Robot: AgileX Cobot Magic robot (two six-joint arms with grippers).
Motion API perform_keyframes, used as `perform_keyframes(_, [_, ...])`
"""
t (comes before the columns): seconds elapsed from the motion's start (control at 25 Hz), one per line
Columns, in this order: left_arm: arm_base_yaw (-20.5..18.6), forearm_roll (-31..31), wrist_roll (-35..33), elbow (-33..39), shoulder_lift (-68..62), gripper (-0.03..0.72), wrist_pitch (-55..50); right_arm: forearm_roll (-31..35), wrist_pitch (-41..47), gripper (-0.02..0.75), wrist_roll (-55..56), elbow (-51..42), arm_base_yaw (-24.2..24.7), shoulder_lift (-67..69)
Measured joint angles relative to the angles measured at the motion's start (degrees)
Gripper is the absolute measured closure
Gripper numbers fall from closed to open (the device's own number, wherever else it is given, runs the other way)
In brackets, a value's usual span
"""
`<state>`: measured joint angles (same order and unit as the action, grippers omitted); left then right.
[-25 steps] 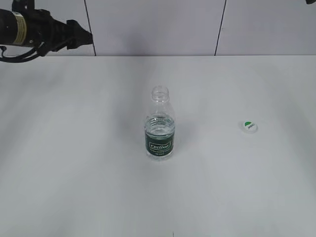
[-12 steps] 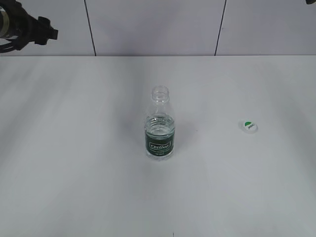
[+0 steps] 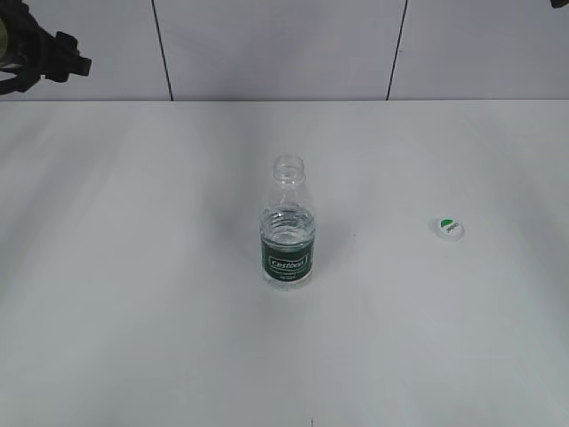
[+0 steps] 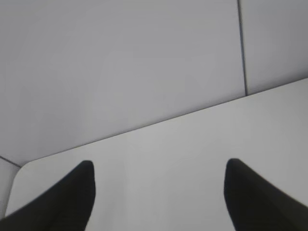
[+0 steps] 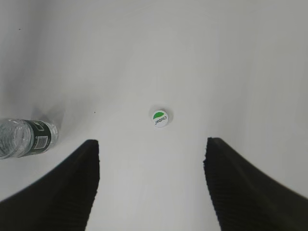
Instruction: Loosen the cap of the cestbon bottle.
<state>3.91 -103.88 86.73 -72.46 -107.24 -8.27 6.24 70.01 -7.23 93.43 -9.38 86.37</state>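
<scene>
The cestbon bottle (image 3: 288,233) stands upright in the middle of the white table, its neck bare with no cap on it; it also shows at the left edge as the cestbon bottle (image 5: 26,138). The white cap (image 3: 449,228) with a green half-circle lies flat on the table to the bottle's right, and the cap (image 5: 160,118) sits ahead of my right gripper (image 5: 151,144), which hangs open and empty above the table. My left gripper (image 4: 159,166) is open and empty, facing the back wall; only a dark tip of the left arm (image 3: 40,58) shows at the top left.
The table (image 3: 133,311) is white and bare around the bottle and cap. A panelled wall (image 3: 276,44) with dark seams rises behind its far edge. The table's rounded corner (image 4: 24,166) lies ahead and to the left of the left gripper.
The left arm has drawn back to the left, almost out of the exterior view. Bottle and cap have not moved.
</scene>
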Motion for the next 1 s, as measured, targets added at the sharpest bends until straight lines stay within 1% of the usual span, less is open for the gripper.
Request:
perform_keyframes(0.12, [-0.9,3.1,-4.0,0.0,0.0,0.188,-1.8,0.0,0.0,0.22,0.0,0.0,0.0,0.0])
perform_keyframes(0.24, [-1.5,9.9,-14.0,0.1,0.0,0.204,-3.0,0.0,0.0,0.22,0.0,0.0,0.0,0.0])
perform_keyframes(0.32, [-1.5,16.3,-21.2,0.6,0.0,0.215,-4.4,0.0,0.1,0.22,0.0,0.0,0.0,0.0])
perform_keyframes(0.52, [-1.5,34.3,-37.3,1.3,0.0,0.229,-12.0,0.0,0.1,0.22,0.0,0.0,0.0,0.0])
perform_keyframes(0.68, [-1.5,51.9,-50.4,1.3,0.1,0.25,-16.4,0.0,0.1,0.22,-0.1,0.0,0.0,0.0])
perform_keyframes(0.76, [-1.4,60.2,-55.8,1.3,0.2,0.269,-18.6,0.0,0.1,0.22,-0.1,0.0,0.0,0.0])
perform_keyframes(0.88, [-0.9,70.5,-63.6,1.3,1.2,0.295,-21.5,0.0,0.1,0.22,-0.1,0.0,0.0,0.0])
perform_keyframes(1.0, [-0.6,81.2,-71.1,0.1,2.3,0.302,-24.6,0.3,0.1,0.22,-0.1,0.0,0.0,0.0])
